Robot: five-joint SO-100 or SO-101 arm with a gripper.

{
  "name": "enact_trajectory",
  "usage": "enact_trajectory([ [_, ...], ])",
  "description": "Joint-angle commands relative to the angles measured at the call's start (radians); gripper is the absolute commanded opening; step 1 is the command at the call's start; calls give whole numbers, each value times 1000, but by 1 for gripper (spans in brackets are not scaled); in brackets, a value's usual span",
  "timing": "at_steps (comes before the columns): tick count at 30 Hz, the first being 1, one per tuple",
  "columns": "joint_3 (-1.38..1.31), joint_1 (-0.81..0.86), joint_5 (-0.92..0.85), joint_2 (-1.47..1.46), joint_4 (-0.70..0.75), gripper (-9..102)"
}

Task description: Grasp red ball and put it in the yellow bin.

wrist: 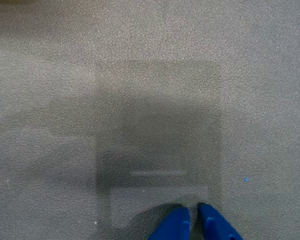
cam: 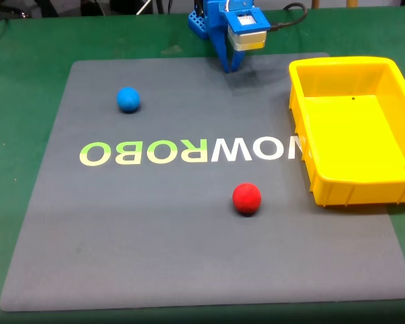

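1. Since the fixed view takes in the whole workspace, it places everything: the red ball (cam: 246, 198) lies alone on the dark grey mat (cam: 155, 229), just below the printed lettering and near the lower left corner of the yellow bin (cam: 354, 128), though not touching it. A blue ball (cam: 128, 99) sits well apart, toward the mat's upper left. The blue gripper (cam: 229, 66) hangs tip-down at the mat's far edge, well away from the red ball, with its two fingers drawn close together and nothing between them.
2. In the same view, the red ball looks matte and smooth, and probably foam-like. It should be light and a little squashy rather than fragile or slippery, but being round it may roll off if nudged from one side. The sound place to take hold looks to be across its widest middle, one finger on each side, coming from above.
3. Also in the fixed view, the mat carries large lettering that appears upside down to this camera. Turned round it seems to read "NOWROBO", partly pale green and partly white, and the first letter by the bin is hard to make out.
4. In the wrist view, the gripper (wrist: 193, 220) enters from the bottom edge, its blue fingertips (wrist: 176, 225) nearly meeting with only a slim gap and holding nothing. Below them lies pebbled grey mat with a faint rectangular patch and a shadow. No writing can be read here.
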Motion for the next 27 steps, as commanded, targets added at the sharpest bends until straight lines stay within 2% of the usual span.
enact_trajectory([
  [1, 31, 26, -11, 9, 6, 0],
  [18, 31, 14, 9, 14, 8, 0],
  [20, 31, 28, 31, 12, -58, 1],
  [21, 29, 48, 32, 12, -100, 4],
  [24, -8, 107, -6, 12, -227, 23],
  [27, -66, 138, -44, -34, -368, 34],
])
